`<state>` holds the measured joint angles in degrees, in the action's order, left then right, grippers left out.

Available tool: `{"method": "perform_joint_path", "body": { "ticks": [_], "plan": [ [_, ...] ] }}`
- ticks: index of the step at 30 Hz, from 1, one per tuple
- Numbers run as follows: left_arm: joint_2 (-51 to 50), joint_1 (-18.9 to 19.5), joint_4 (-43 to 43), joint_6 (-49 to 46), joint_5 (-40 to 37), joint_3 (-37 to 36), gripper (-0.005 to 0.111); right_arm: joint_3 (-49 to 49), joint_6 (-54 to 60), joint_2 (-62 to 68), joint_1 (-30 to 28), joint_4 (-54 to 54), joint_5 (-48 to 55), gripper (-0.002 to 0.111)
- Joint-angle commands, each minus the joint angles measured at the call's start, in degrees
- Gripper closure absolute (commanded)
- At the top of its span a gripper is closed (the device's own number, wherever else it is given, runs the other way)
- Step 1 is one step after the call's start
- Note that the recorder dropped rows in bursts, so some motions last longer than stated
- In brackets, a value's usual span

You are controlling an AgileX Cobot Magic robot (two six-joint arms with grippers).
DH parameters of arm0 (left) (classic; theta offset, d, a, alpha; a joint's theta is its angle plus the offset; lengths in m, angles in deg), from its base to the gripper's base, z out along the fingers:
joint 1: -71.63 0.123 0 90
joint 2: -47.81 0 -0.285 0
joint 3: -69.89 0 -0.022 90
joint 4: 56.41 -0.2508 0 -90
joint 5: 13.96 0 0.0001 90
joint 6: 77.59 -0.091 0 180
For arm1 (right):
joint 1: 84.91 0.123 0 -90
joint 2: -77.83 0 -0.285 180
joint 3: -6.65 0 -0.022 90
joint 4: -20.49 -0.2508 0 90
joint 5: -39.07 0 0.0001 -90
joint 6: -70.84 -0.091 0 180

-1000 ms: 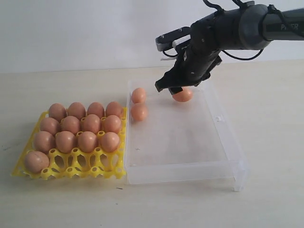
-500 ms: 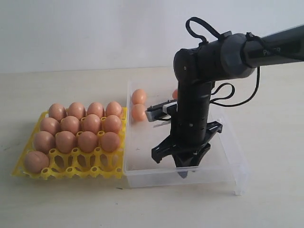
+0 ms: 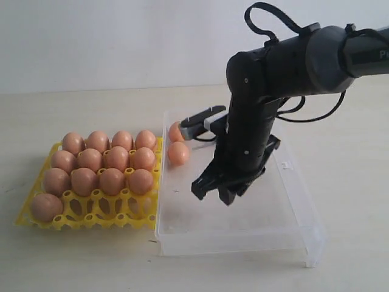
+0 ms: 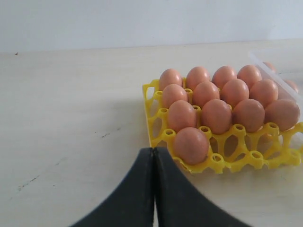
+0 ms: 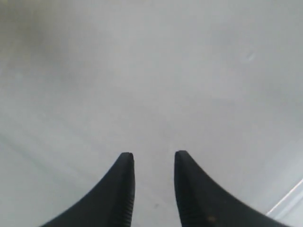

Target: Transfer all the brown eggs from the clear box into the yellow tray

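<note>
The right arm's black fingers point(image 5: 122, 189) stand a narrow gap apart with nothing between them. They point down over the bare floor of the large clear plastic box point(image 3: 267, 213), near its middle. The box's long axis runs from near to far on the pale tabletop point(image 3: 91, 261). Two loose orange-brown eggs point(image 3: 179, 152) lie at its far left corner; their long axes are hard to tell. Just beside the box's left wall sits the bright yellow openwork egg tray point(image 3: 91, 216). In it thirteen upright orange-brown eggs point(image 3: 112, 180) stand in cups, long axes vertical. The left arm's black fingers point(image 4: 137, 189) are pressed together, empty, near the tray.
</note>
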<state>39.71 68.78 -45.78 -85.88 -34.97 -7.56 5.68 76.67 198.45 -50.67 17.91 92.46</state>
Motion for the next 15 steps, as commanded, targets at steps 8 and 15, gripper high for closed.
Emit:
{"method": "perform_joint_path", "body": {
  "ticks": [8,15],
  "plan": [
    [0.3,0.1,0.1,0.0,0.6,0.2,0.107,9.4,0.2,2.4,-6.3,11.8,-28.1,0.05],
    [0.3,0.1,0.1,0.0,0.6,0.2,0.107,13.6,-11.2,8.0,-8.2,9.8,-23.4,0.052]
  ]
}}
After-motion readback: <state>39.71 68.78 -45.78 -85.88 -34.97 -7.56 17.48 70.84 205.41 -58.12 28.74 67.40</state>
